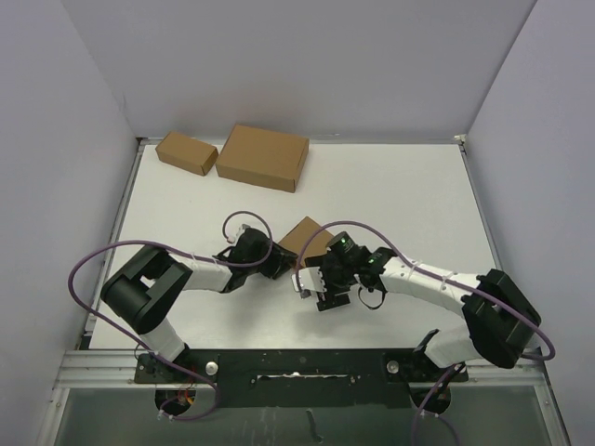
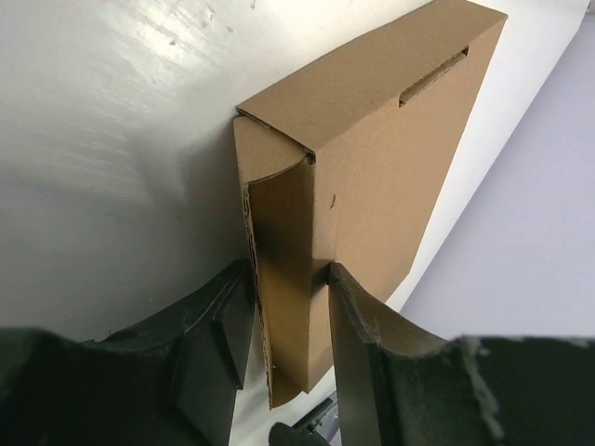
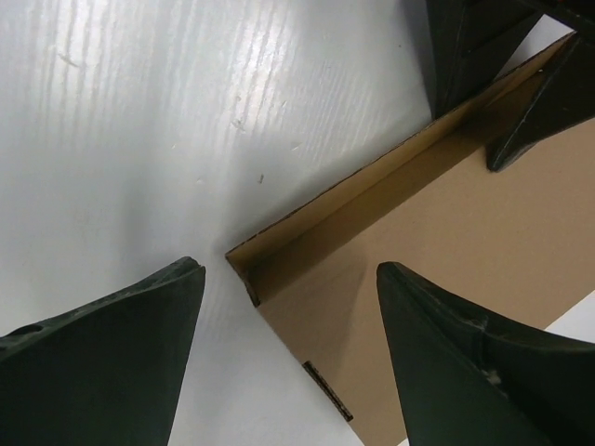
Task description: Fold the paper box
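The left tool (image 2: 288, 297) pinches an upright wall of the box (image 2: 390, 158); the right tool (image 3: 288, 271) hangs spread above its corner on the bench (image 3: 139, 111).

White table (image 1: 390, 195) bears a small box (image 1: 187, 152), larger box (image 1: 263, 157) and, seemingly, paper box (image 1: 305, 237).

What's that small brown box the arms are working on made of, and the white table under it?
The paper box looks like thin corrugated cardboard, plain brown and matte; its cut edge shows a wavy inner layer. The table seems to be white plastic or coated board, slightly glossy, with fine parallel lines, sheen and small scratches. Which one is unclear.
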Motion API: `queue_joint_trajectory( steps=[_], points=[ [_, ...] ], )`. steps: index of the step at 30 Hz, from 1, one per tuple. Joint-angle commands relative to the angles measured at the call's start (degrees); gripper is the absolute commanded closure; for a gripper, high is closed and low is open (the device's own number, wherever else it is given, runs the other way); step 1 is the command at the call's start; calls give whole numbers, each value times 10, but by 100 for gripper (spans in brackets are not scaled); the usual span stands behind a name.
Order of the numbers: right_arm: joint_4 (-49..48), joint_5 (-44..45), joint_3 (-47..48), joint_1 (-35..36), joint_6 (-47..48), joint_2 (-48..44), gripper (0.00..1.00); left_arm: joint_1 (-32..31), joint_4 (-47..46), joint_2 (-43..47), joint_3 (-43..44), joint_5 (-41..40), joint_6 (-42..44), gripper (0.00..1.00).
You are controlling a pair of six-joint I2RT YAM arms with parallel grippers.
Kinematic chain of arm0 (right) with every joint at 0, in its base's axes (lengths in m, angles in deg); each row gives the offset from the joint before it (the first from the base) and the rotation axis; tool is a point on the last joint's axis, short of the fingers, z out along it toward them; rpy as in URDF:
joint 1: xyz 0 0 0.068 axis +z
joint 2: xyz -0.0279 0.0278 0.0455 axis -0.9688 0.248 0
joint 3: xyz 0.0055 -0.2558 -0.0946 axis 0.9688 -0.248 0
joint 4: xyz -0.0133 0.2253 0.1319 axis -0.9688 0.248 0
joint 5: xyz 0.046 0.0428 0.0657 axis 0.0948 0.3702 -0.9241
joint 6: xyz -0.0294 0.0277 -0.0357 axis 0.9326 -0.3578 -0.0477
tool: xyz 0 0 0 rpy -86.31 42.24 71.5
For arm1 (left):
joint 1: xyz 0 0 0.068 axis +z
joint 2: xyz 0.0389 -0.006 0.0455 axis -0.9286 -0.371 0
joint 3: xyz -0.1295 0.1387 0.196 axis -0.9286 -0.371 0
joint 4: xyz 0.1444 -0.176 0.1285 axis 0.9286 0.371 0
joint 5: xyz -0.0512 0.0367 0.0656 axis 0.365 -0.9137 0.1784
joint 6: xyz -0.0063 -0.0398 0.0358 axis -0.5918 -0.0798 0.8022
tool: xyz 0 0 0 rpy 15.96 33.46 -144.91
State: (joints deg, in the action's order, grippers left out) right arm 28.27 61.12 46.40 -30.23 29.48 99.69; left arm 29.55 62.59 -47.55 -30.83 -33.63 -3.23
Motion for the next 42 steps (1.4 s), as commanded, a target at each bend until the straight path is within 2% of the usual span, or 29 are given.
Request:
queue_joint_trajectory(
  steps=[1, 11, 23, 34, 42],
  points=[
    [-73, 89, 2, 25, -48, 22, 23, -9, 38, 1, -23, -20, -29, 67],
    [-47, 87, 21, 29, -77, 32, 22, -39, 52, 39, -57, -83, -125, 67],
    [-58, 164, 37, 54, -104, 75, 26, -51, 67, 53, -53, -102, -144, 67],
    [-56, 181, 43, 54, -103, 69, 58, -51, 63, 52, -60, -107, -145, 67],
    [-49, 175, 48, 45, -111, 69, 75, -51, 57, 52, -58, -108, -139, 67]
  ],
)
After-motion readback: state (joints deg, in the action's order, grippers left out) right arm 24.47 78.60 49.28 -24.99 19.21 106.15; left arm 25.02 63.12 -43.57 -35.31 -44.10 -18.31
